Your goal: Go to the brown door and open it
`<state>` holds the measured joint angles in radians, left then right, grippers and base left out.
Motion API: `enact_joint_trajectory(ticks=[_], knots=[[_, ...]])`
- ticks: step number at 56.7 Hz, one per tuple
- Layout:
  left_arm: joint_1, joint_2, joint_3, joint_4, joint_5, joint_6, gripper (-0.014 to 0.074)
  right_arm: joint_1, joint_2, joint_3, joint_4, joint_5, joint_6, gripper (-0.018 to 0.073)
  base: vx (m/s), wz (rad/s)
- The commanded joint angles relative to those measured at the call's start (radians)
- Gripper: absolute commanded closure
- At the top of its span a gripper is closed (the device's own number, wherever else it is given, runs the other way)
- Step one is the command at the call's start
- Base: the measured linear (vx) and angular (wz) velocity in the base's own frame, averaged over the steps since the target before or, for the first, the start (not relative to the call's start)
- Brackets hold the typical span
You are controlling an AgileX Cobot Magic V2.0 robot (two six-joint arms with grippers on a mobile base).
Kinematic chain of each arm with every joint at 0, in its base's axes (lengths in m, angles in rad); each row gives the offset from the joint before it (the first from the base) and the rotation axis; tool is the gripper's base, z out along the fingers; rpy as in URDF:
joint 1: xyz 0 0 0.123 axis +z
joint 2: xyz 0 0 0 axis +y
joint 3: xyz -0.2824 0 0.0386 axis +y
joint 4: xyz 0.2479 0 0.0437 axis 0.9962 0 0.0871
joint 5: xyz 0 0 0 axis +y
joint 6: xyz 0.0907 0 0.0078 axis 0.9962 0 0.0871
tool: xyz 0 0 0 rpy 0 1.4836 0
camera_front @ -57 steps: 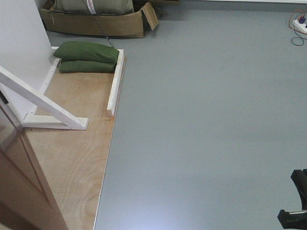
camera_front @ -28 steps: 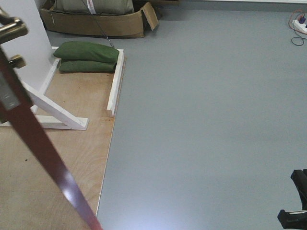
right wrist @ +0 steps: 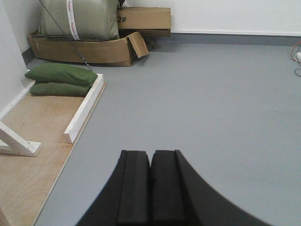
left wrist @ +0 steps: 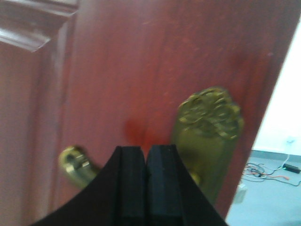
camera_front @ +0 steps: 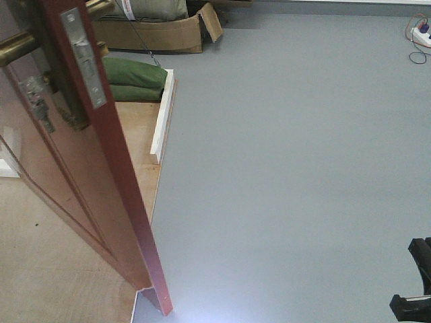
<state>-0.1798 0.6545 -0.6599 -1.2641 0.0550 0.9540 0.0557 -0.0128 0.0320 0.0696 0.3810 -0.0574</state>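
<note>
Left end effector, pads together, partly hides blurred handle on brown door.

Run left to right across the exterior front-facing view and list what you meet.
brass lever handle → silver latch plate on the door edge → green sandbags → bare grey floor → power strip with cables at the far right.
</note>
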Motion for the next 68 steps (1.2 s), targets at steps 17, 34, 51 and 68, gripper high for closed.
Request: enact_joint_trajectory(ticks=[17, 34, 51, 68], knots=[[-0.010, 0.019, -0.028, -0.004, -0.031, 0.001, 0.0600, -0.002, -0.006, 0.003, -0.007, -0.077, -0.009, 0.0559, 0.00, 0.00], [-0.010, 0.019, -0.028, -0.004, -0.031, 0.001, 0.0600, -0.002, -0.006, 0.003, -0.007, -0.077, -0.009, 0.0559, 0.00, 0.00], [-0.010, 0.018, -0.032, -0.017, -0.055, -0.001, 0.0600, -0.002, -0.006, 0.003, -0.007, -0.077, -0.009, 0.0559, 0.00, 0.00], [-0.010, 0.018, -0.104, 0.057, -0.016, 0.004, 0.0600, -0.002, -0.006, 0.003, -0.007, -0.083, -0.009, 0.0559, 0.00, 0.00]])
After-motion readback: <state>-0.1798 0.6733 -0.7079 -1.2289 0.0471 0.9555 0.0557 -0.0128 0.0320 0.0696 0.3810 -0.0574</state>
